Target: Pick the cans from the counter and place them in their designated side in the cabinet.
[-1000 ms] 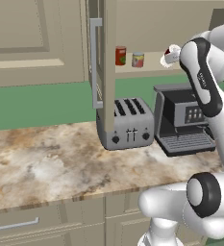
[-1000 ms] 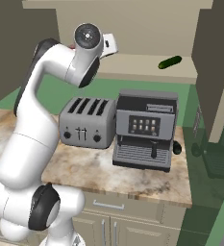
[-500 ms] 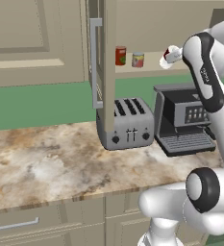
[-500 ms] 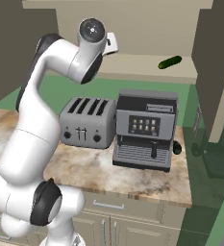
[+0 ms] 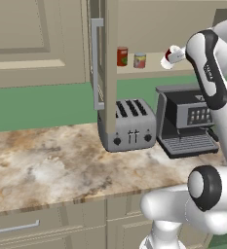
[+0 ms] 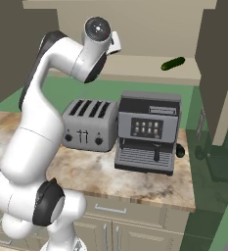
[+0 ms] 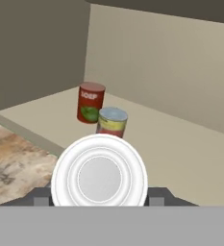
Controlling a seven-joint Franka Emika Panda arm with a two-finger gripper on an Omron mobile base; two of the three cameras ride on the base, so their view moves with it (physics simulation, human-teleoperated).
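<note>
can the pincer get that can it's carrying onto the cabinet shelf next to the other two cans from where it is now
Probably yes. The pincer holds the red and white can at the open cabinet's shelf. Bare shelf lies beside the yellow-banded can and the tall red can, with nothing between.

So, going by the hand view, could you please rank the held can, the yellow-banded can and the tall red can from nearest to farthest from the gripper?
1. Held can: in the gripper, end-on, up close.
2. Yellow-banded can: on the cabinet shelf, just beyond the held can.
3. Tall red can: farther back on the shelf, left of the yellow-banded can.
</note>
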